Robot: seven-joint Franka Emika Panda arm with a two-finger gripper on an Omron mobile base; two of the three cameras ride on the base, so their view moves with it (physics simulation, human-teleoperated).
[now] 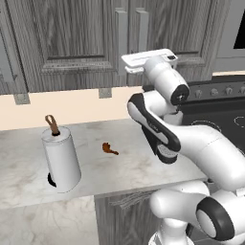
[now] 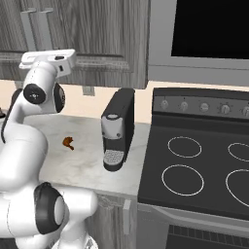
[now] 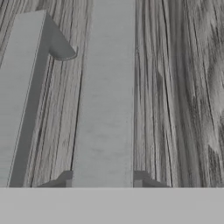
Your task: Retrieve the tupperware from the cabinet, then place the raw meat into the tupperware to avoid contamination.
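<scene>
Reaching up to the closed cabinet, the gripper clamps its fingertips on a door handle to get at the tupperware presumably behind it, while the raw meat waits on the counter below.

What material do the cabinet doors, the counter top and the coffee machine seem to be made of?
The cabinet doors look like grey wood with a matte finish: streaky grain runs down the panels. The counter top looks like pale polished stone, perhaps marble, going by its cloudy grey veins. The coffee machine looks like black plastic with a silvery metal front and drip grid, though this rendered look leaves it open.
</scene>
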